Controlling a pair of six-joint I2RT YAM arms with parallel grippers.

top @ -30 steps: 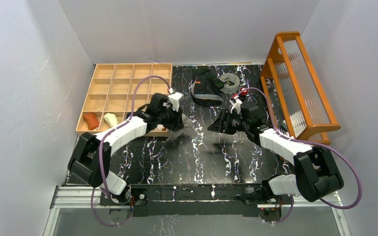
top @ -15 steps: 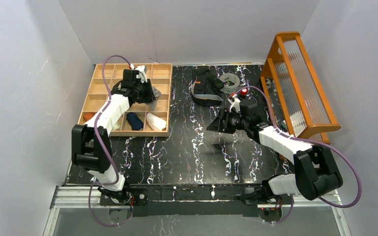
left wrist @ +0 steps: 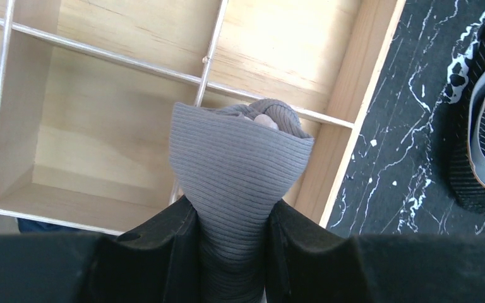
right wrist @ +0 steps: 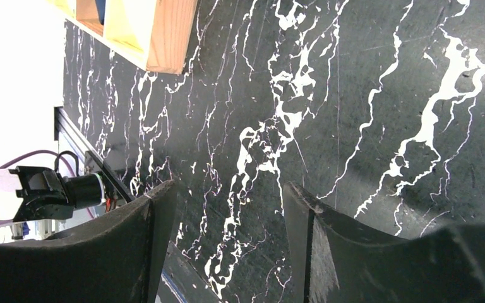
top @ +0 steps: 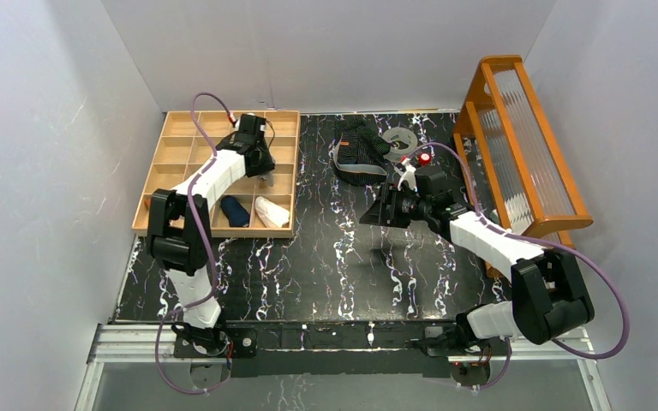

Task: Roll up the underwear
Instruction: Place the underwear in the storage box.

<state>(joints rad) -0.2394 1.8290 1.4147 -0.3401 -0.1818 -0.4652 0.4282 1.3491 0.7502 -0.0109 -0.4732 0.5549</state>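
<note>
Left gripper is clamped on the beige-grey underwear, a ribbed cloth bundle pinched between its two black fingers and sticking out past their tips. It hangs over the wooden divided tray at the table's far left corner, above a divider in the tray's right-hand column; whether the cloth touches the wood cannot be told. In the tray's near row lie a dark blue roll and, just beside it, a white roll. The right gripper hovers over the middle of the table with its jaws apart and only bare marbled surface between them. The black striped underwear with the grey waistband lies loosely crumpled near the table's far edge, with a clear tape ring just beside it on the right and a small red-topped object near that. An orange wooden rack stands along the table's right edge.
</note>
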